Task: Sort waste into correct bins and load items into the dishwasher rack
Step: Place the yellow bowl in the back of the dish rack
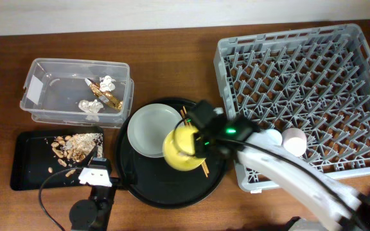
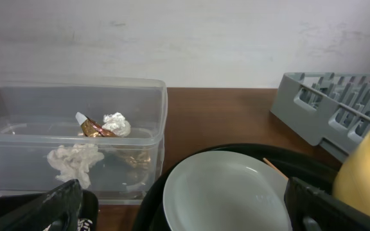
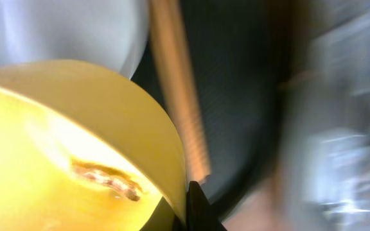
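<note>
The right gripper (image 1: 199, 138) is clamped on the far right rim of the yellow bowl (image 1: 182, 151), which it holds tilted over the right part of the round black tray (image 1: 166, 192), with a brownish smear (image 3: 108, 179) stuck inside. From overhead, the bowl's left edge overlaps the grey plate (image 1: 149, 131), which lies on the far left part of that tray. The chopsticks (image 1: 205, 168) lie on the tray too, running under the bowl. To the right stands the dishwasher rack (image 1: 313, 70), with the pink cup (image 1: 294, 142) at its near edge beside the right arm. The left gripper (image 1: 96, 173) sits at the near edge of the table (image 1: 172, 70) with its fingers spread wide and holding nothing, at the right near corner of the flat black tray (image 1: 27, 170), which carries the food scraps (image 1: 76, 145). Far left, the clear tub (image 1: 34, 86) holds the tissue pieces (image 1: 90, 106) and the gold wrapper (image 1: 108, 97).
</note>
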Controlling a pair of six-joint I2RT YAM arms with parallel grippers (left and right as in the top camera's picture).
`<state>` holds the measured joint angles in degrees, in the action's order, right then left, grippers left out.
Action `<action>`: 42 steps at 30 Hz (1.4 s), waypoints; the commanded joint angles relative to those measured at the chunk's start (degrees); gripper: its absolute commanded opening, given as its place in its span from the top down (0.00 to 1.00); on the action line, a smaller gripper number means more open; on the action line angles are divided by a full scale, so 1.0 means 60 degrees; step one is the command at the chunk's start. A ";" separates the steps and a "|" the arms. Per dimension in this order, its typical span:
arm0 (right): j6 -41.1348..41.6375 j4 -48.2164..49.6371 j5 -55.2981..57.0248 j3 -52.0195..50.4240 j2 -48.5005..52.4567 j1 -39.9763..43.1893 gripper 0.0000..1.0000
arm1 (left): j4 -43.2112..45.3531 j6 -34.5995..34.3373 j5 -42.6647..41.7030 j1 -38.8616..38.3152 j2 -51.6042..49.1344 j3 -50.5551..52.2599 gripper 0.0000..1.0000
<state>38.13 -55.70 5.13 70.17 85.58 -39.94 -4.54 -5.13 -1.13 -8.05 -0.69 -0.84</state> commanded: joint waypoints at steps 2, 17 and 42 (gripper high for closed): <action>-0.0062 0.0080 0.6794 0.0004 -0.1676 0.1140 0.96 | -0.0007 0.0153 -0.0106 0.0058 0.0047 0.0051 0.01; -0.3526 0.3115 1.1479 0.0000 0.0317 0.4579 0.96 | -0.0007 0.0149 -0.0106 0.0058 0.0047 0.0051 0.01; -0.3282 0.1188 1.0659 0.0127 0.2065 0.2561 0.35 | -0.0007 0.0149 -0.0106 0.0058 0.0047 0.0051 0.01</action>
<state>14.55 -45.95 71.02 70.28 103.44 -21.96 -4.51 -5.13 -1.13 -8.05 -0.69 -0.84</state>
